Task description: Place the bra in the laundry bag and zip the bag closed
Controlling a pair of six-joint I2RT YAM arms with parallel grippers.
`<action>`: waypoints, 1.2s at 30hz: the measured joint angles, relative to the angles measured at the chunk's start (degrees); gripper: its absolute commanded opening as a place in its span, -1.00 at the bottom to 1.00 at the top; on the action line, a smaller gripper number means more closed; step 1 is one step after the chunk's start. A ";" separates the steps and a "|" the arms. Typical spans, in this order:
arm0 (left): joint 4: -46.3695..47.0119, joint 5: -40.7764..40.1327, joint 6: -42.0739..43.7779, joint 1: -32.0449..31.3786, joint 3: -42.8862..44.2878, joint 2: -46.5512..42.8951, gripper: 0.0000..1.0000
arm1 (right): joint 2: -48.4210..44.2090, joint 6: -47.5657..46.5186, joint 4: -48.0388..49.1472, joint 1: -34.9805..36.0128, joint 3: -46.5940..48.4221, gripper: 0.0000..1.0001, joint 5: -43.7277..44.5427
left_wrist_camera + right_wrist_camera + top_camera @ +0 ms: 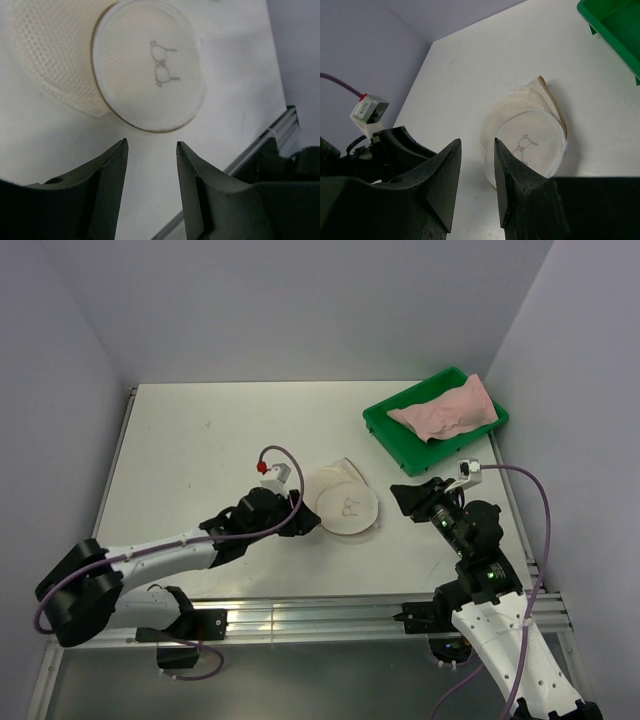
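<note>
Your laundry bag (347, 502) lies between the left gripper (151, 144) and right gripper (477, 142), both with jaws apart and empty, while the bra (445, 408) sits in the green tray (385, 432) far-right, seemingly nearer your right arm.

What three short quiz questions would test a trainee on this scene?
1. True or false: the bra lies in the green tray.
2. Fill the gap: the laundry bag lies on the table ___ the left pincer and the right pincer.
3. Choose one. The two pincers are: A) both shut on the bag; B) both open, holding nothing; C) both inside the tray.
Key: 1 true; 2 between; 3 B.
</note>
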 measured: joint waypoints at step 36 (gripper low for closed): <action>9.55 -5.57 2.01 1.90 8.87 26.40 -0.49 | -1.38 0.44 0.68 0.00 -1.99 -0.21 -1.70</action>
